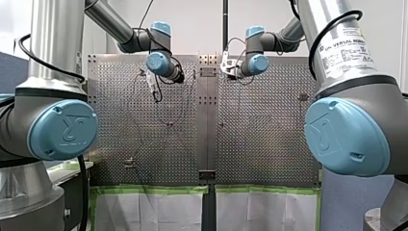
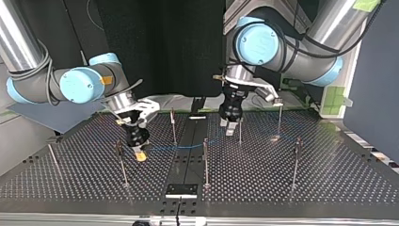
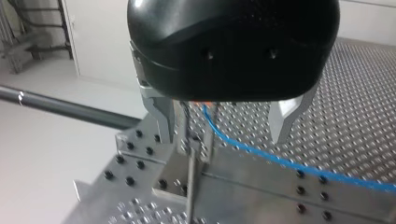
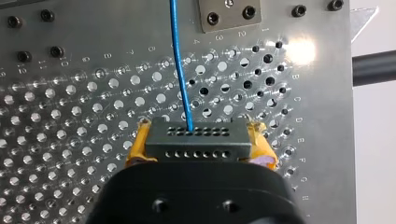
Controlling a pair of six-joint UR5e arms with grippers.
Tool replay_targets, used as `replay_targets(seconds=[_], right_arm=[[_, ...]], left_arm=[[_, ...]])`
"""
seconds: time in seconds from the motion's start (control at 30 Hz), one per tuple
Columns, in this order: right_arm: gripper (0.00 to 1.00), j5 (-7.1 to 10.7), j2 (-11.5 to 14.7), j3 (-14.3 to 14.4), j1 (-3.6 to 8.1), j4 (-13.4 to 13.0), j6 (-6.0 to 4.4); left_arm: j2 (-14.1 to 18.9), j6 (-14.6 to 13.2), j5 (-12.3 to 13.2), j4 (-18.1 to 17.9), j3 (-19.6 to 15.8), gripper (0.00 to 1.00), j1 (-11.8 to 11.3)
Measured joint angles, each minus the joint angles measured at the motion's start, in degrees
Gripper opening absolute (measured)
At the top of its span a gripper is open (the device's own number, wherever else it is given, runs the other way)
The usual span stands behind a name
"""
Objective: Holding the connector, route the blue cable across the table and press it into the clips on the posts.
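Pincer: my right gripper [image 4: 199, 136], yellow pads clamped on both ends of the connector [image 4: 205, 150].

Item: blue cable [image 4: 180, 60]. It leaves the connector's front face and runs straight ahead of the gripper, low over the table [image 4: 70, 116], with its long axis in line with the reach.

Far end: the cable passes between the widely spread metal fingers of my left gripper [image 3: 225, 120]. It lies just beside the clip [image 3: 194, 142] on a post [image 3: 191, 186]. Whether it is seated in the clip cannot be told.

Judgement: my left gripper is the nearer to this clip. Pressing in calls for a short sideways shift of the cable towards the post.
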State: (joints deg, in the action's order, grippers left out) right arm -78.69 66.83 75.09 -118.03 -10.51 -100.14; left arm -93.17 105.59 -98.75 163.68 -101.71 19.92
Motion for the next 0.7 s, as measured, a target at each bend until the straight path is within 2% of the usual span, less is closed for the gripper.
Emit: replay_targets(seconds=[0.4, 0.57, 0.7], right_arm=[[0.0, -0.68, 0.2, 0.0, 0.3, 0.1, -0.11], [0.0, -1.5, 0.2, 0.0, 0.42, 0.1, -0.02], [0.0, -1.89, 0.2, 0.0, 0.45, 0.1, 0.0]], left_arm=[[4.6, 0.3, -0.2, -1.5, -0.2, 1.0, 3.0], [3.9, 0.2, -1.1, -1.6, 0.7, 1.0, 4.5], [2.1, -0.9, -3.0, -0.2, 2.6, 1.0, 6.4]])
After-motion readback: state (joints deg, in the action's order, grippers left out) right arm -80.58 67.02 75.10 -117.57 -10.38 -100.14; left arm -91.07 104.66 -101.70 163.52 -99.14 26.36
